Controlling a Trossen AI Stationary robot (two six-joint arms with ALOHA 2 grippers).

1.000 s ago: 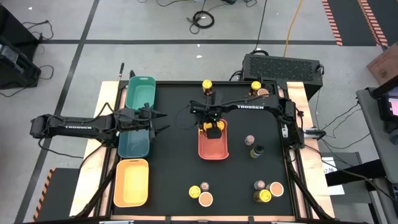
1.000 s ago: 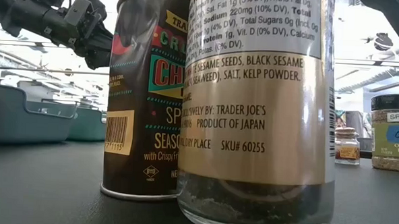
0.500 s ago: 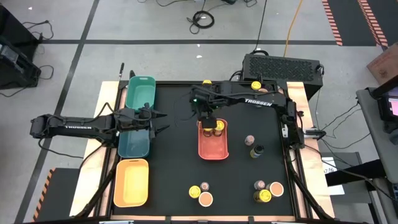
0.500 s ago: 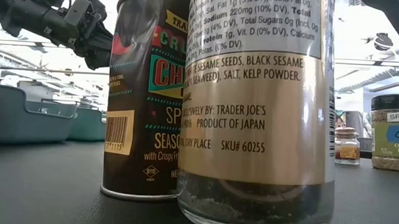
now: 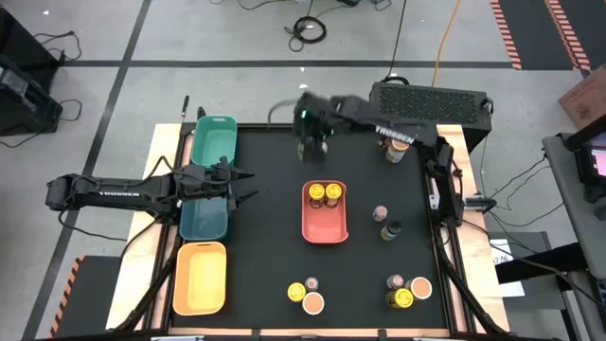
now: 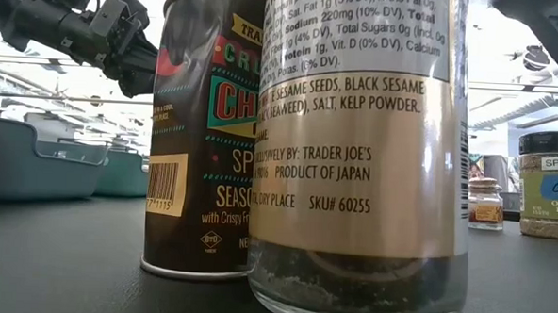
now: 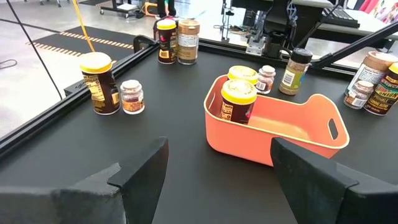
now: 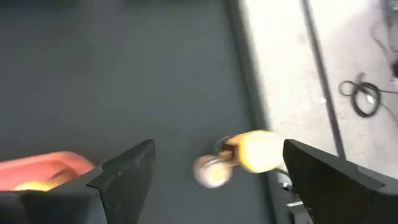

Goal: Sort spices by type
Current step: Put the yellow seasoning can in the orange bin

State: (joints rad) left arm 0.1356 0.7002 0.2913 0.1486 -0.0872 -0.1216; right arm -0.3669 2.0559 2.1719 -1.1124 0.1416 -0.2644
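In the low view two jars (image 6: 355, 150) stand so close that their tops are cut off and they hide most of the table. The right wrist view is smeared: a yellow-lidded jar (image 8: 258, 151) and perhaps a smaller one beside it. From above, the right gripper (image 5: 311, 142) is blurred.

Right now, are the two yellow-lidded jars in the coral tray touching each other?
Touching, as far as shows. In the high view the two yellow-lidded jars sit side by side in the coral tray, lids meeting with no gap.
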